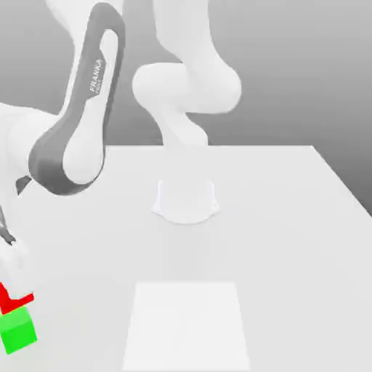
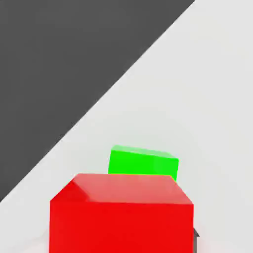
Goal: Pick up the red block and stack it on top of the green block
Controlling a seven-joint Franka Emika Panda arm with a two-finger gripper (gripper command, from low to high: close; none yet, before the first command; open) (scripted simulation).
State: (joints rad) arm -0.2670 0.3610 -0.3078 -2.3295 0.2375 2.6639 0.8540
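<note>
A smooth white tabletop [image 1: 290, 218] meets a grey backdrop. Whether my gripper's fingers clasp the glossy red cube [image 2: 121, 212] above the plain green cube [image 1: 17, 330], I cannot tell.

White counter [image 1: 290, 218], grey backdrop.
A paler square patch [image 1: 187, 325] lies flat on the counter near its front edge, well apart from the round base mount [image 1: 186, 202].

Exterior view: raised camera facing the arm's base [image 1: 186, 203] across the white table [image 1: 290, 218], set back, looking down at a slant. Hand view: camera on the hand, very near, looking down past the red block [image 2: 121, 212] to the green block [image 2: 143, 161]. Shared: both blocks at the exterior frame's lower left, by the table's edge.
</note>
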